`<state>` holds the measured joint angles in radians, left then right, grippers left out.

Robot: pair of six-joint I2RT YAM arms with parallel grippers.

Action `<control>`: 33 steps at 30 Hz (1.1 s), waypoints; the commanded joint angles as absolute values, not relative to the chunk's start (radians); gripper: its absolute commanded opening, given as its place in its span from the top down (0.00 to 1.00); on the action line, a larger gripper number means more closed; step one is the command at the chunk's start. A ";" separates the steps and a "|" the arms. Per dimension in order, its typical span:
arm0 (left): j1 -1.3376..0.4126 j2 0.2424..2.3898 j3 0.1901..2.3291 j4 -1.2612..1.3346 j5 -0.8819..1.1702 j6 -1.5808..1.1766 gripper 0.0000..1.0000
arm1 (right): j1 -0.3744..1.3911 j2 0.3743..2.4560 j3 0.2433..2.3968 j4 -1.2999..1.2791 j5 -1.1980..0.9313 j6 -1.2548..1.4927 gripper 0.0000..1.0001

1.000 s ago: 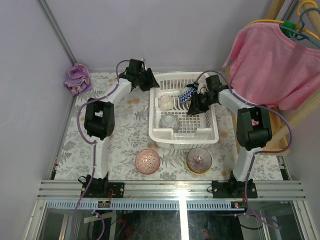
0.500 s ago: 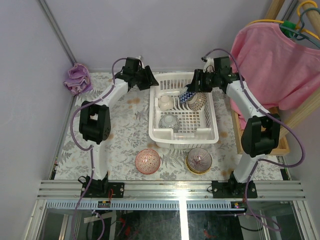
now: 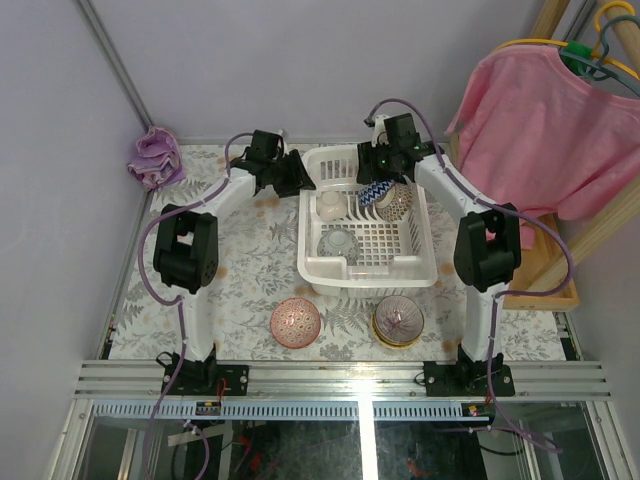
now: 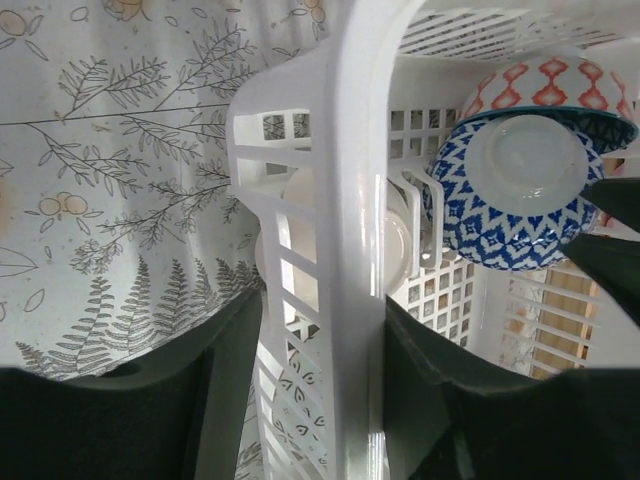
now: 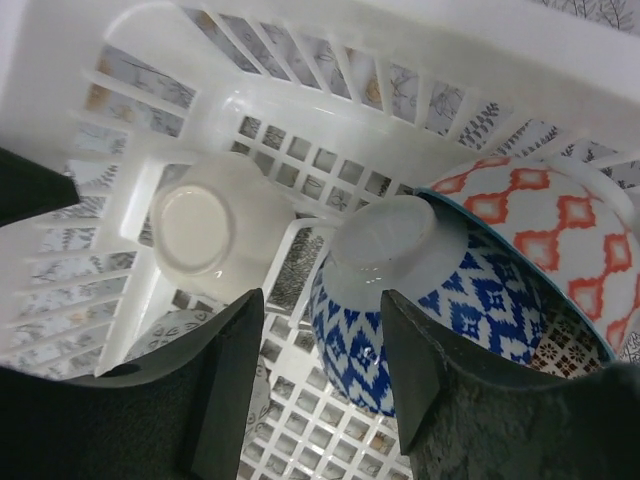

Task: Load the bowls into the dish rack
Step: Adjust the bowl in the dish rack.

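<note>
While wrist cameras frame the blue-netted bowl point(image 4: 470, 235) inside the dish rack point(image 4: 352, 150), only the overhead view shows the pink bowl point(image 3: 296, 322) and tan bowl point(image 3: 398, 320) outside it; both arms' jaws gape.

Spread claw point(image 5: 318, 392) hangs over dish rack point(image 5: 480, 52) holding blue bowl point(image 5: 450, 305), orange-patterned bowl point(image 5: 555, 235) and white bowl point(image 5: 205, 235).

Even bright overhead light, soft shadows, sharp pics; slight glare on dish rack point(image 4: 350, 200) rim, wrist-cam edges warped.
</note>
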<state>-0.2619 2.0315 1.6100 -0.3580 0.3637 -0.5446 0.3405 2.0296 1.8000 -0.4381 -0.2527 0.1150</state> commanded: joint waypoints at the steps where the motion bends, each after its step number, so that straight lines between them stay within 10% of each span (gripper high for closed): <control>1: -0.271 1.990 1.597 -0.340 0.369 -0.528 0.60 | 0.367 2.053 1.863 -0.448 -0.140 0.052 0.43; 6: -0.270 2.005 1.607 -0.344 0.371 -0.525 0.74 | 0.402 2.089 1.870 -0.441 -0.015 0.002 0.41; 33: -0.276 2.073 1.699 -0.364 0.350 -0.532 0.79 | 0.476 2.173 1.855 -0.510 -0.029 -0.176 0.42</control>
